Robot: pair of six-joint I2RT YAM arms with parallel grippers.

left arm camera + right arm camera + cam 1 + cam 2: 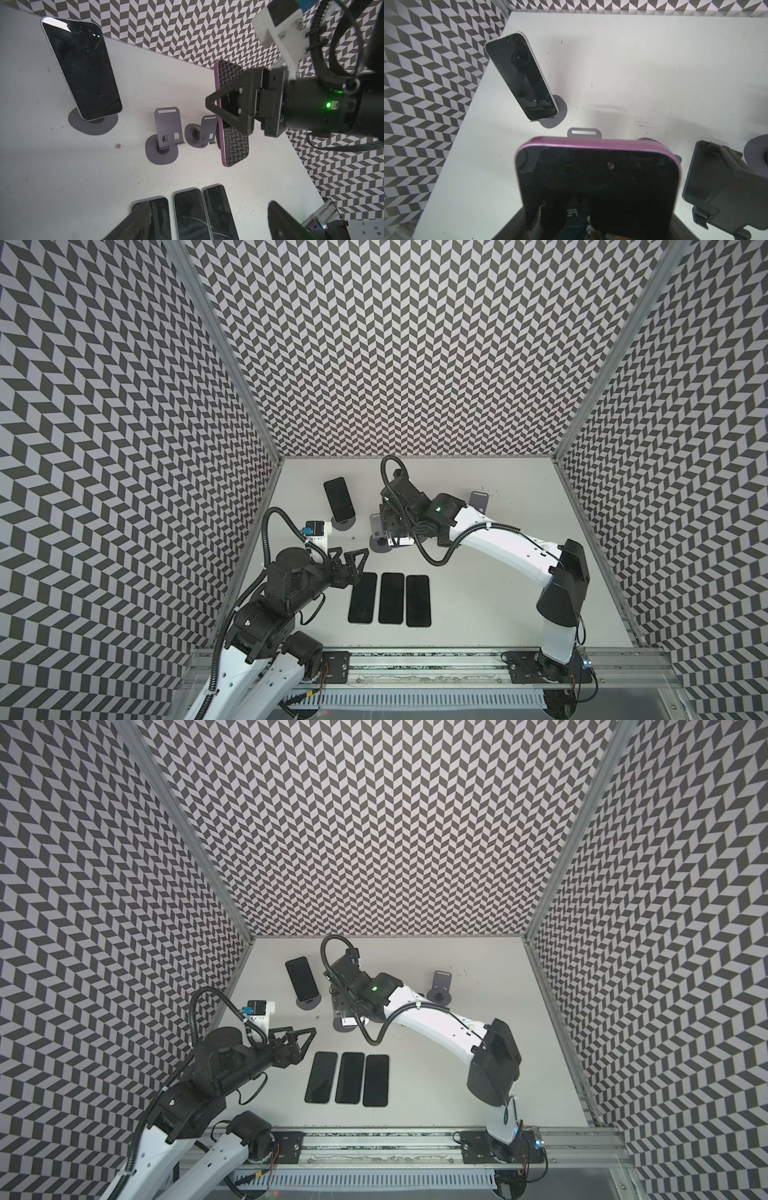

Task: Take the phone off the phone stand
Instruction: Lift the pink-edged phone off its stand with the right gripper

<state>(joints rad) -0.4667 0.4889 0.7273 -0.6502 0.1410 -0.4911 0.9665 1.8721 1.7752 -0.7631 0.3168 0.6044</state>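
My right gripper (392, 531) is shut on the purple-edged phone (230, 133), one finger on each of its long side edges. It holds the phone upright in the air, off the grey phone stand (167, 126), whose ledge is bare. In the right wrist view the phone (598, 187) fills the lower part, with the stand's slotted top (584, 133) just behind it. My left gripper (353, 558) hangs open and holds nothing, above the near-left of the table. Its fingers (137, 222) stand wide apart over the flat phones.
Another black phone (338, 498) leans on its stand (343, 524) at the back left. A further bare stand (478, 499) is at the back right. Three black phones (391, 598) lie flat side by side in the near middle. Patterned walls close in the white table (498, 605).
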